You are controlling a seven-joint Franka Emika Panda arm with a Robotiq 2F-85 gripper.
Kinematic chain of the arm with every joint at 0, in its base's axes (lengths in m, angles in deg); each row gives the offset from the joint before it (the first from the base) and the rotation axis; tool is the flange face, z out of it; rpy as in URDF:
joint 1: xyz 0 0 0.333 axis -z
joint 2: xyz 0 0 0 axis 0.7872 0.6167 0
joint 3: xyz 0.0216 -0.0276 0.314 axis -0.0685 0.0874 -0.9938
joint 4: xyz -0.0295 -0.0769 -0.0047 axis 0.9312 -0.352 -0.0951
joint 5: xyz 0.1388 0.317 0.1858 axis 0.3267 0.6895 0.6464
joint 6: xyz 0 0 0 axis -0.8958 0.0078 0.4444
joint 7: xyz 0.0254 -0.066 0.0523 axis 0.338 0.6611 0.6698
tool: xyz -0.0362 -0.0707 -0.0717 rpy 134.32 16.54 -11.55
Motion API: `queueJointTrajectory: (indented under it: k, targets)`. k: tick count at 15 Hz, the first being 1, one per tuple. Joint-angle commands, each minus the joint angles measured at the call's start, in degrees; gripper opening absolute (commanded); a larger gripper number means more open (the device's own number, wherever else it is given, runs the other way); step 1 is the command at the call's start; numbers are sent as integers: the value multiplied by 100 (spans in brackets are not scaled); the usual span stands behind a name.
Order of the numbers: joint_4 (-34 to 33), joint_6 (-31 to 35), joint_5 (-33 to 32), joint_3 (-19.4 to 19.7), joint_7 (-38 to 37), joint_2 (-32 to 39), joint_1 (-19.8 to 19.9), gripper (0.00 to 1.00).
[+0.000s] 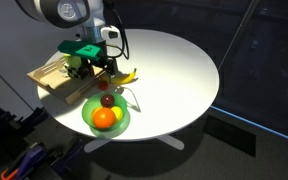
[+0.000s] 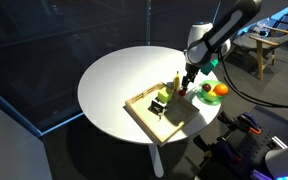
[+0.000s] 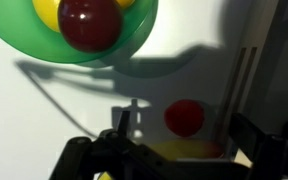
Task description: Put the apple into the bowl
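Small round bright red apple [image 3: 184, 117]: on the round white tabletop [image 1: 174, 60], outside the shallow round bright green bowl [image 3: 134, 40]. Skin smooth and evenly red, dulled by the shade lying over it in the wrist view. No stalk or mark can be made out. In an exterior view it is only a red spot just beside the bowl's rim, on the side toward the tray.

Bowl contents: a dark maroon round fruit [image 3: 89, 22] sits nearest the apple, with a yellow fruit [image 3: 49, 10] next to it. A round orange [image 1: 104, 119] shows in both exterior views. In the wrist view a strip of bare tabletop separates the apple from the bowl's rim.

Surroundings: a yellow banana [image 1: 130, 75] lies on the tabletop near the apple. In the wrist view a yellow patch touches the low edge of the frame just beside the apple, too blurred to name. A rectangular light wooden tray [image 2: 149, 113] stands near, on the far side of the hand from the bowl. It carries a few small items, among them a bright green one and a black-and-white one.

Black two-fingered hand [image 3: 186, 128]: hangs directly over the apple, fingers spread wide, one to each side of the fruit. A gap shows between each finger and the red skin. It holds nothing. The fingertips do not reach the tabletop.
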Motion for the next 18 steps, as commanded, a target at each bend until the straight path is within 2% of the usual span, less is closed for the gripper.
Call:
queueJointTrajectory:
  k: [1, 18]
  targets:
    - [-66, 78, -51, -72, -183, 92, 47, 100]
    - [-442, 106, -159, -34, -236, 616, 10, 100]
